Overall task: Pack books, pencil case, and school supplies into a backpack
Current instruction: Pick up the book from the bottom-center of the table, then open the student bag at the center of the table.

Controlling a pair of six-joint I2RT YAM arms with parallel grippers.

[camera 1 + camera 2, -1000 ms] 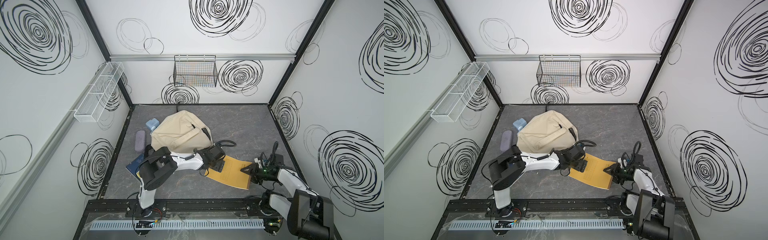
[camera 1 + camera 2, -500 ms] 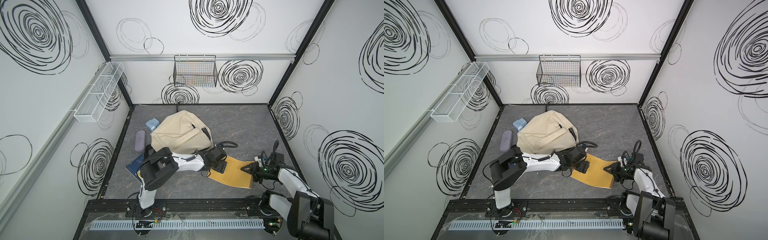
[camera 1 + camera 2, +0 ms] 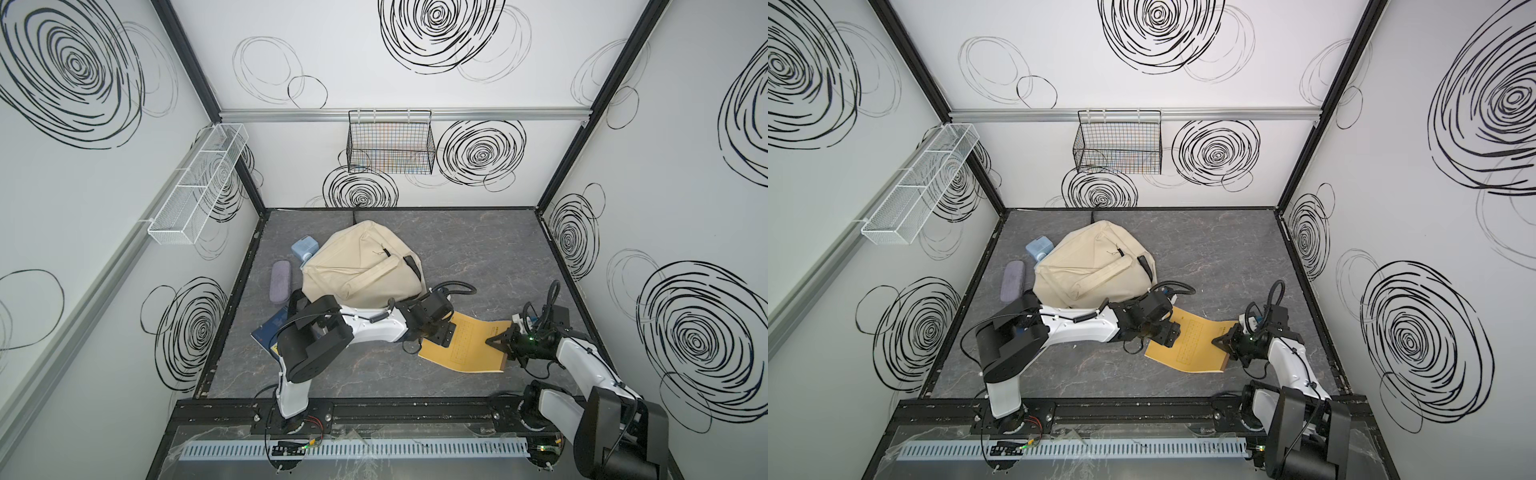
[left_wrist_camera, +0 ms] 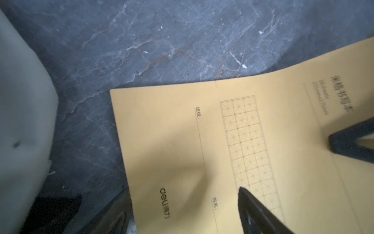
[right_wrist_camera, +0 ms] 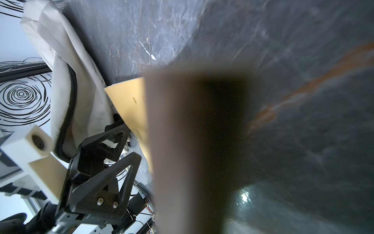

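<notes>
Printed on book [image 4: 172, 141]: "deli", "班级:", "姓名:". Straddled at one edge by wide-open, empty left fingers [image 4: 257, 210]; pinched opposite by closed right fingers [image 3: 496, 341].

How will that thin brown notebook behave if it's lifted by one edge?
Probably floppy: the notebook curves upward where the right gripper pinches its edge. Likely light, being so thin. Its smooth cover might slide on the table.

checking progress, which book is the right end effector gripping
The mustard book with the printed grid; the navy book lies ungripped under the left arm.
</notes>
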